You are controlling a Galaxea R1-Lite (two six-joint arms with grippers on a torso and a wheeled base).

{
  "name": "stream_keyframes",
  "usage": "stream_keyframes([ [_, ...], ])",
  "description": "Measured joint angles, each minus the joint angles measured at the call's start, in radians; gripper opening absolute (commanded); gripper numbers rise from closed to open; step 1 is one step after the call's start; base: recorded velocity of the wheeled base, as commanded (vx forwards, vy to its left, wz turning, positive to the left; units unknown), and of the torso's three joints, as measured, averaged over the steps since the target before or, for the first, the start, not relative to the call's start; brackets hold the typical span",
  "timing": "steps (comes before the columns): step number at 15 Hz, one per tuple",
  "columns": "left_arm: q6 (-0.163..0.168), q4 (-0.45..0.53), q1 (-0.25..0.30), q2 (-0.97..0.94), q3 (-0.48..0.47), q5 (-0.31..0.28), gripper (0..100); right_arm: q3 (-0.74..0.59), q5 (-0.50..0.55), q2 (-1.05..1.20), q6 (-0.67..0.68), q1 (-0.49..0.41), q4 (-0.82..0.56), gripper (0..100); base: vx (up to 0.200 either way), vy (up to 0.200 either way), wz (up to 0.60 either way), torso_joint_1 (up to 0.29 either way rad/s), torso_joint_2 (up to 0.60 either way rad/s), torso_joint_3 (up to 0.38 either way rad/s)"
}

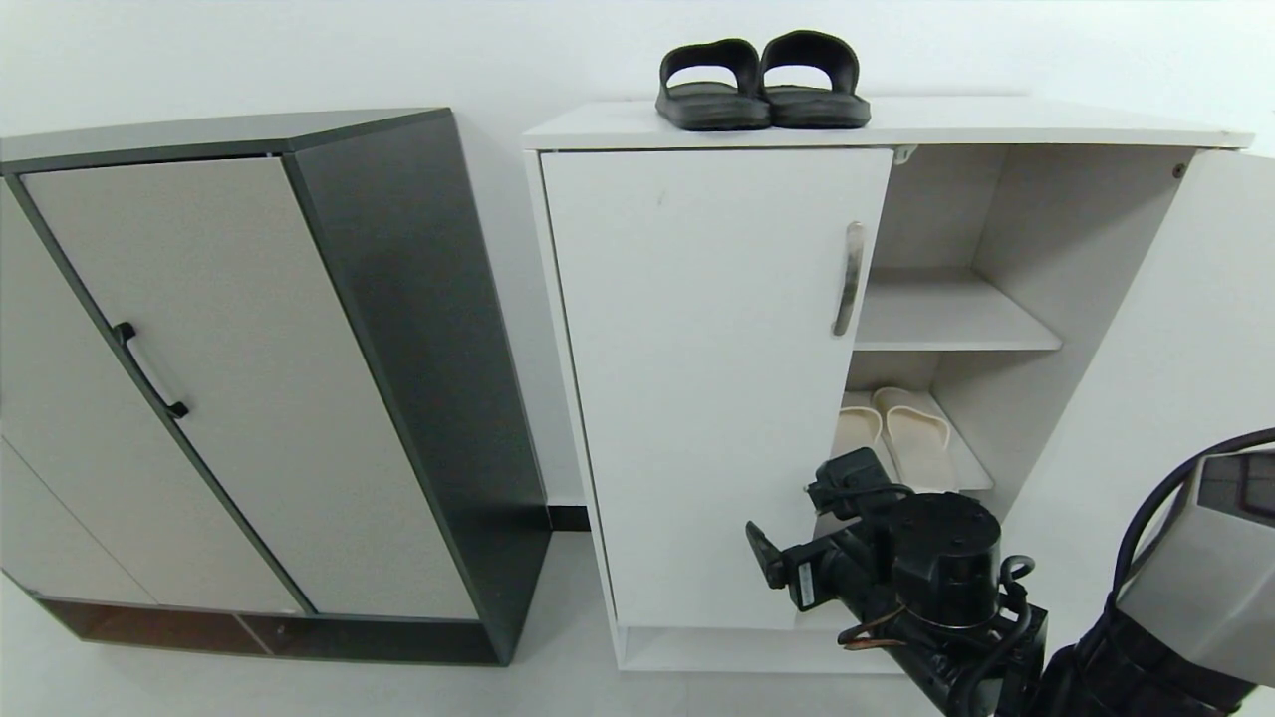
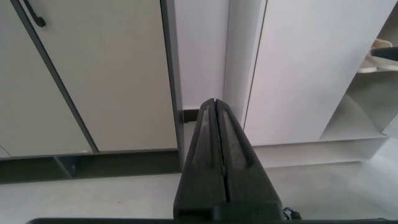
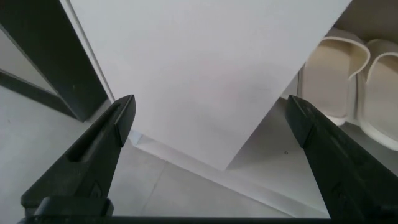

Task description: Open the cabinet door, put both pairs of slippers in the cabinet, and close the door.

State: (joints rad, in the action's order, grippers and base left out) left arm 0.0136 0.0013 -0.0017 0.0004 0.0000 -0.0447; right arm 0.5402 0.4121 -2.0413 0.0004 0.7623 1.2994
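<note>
One pair is already stowed: the cream slippers [image 1: 896,433] lie side by side low inside the white cabinet [image 1: 996,124], whose right door [image 1: 1175,398] stands wide open while its left door [image 1: 707,378] is shut. The black slippers [image 1: 762,85] sit together on the cabinet's top, toward the left, so the step in hand is probably fetching them. The right hand [image 3: 210,106], spread with nothing between its fingers, hangs low near the shut door's bottom corner. The left hand [image 2: 216,102] is pressed together and empty, low before the gap between the two cabinets. To do this well, the robot would likely reach high, pinch both black straps at once, and aim for the bare upper shelf [image 1: 946,314]. A grey cabinet [image 1: 249,378] stands to the left, on a pale floor [image 1: 558,687] against a white wall [image 1: 299,50].
</note>
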Motion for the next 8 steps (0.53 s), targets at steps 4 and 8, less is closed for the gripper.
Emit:
stream_keyframes([
  [4,0.000,0.000,0.000,0.001,0.000,0.000,0,-0.001,-0.001,-0.001,0.000,0.000,-0.001,100,0.000,0.000,0.00,0.002,-0.10,-0.101],
  [8,0.000,0.001,0.000,0.001,0.000,0.000,0,-0.001,0.000,-0.004,0.000,-0.003,-0.001,100,0.000,0.000,0.00,0.033,-0.35,-0.349],
])
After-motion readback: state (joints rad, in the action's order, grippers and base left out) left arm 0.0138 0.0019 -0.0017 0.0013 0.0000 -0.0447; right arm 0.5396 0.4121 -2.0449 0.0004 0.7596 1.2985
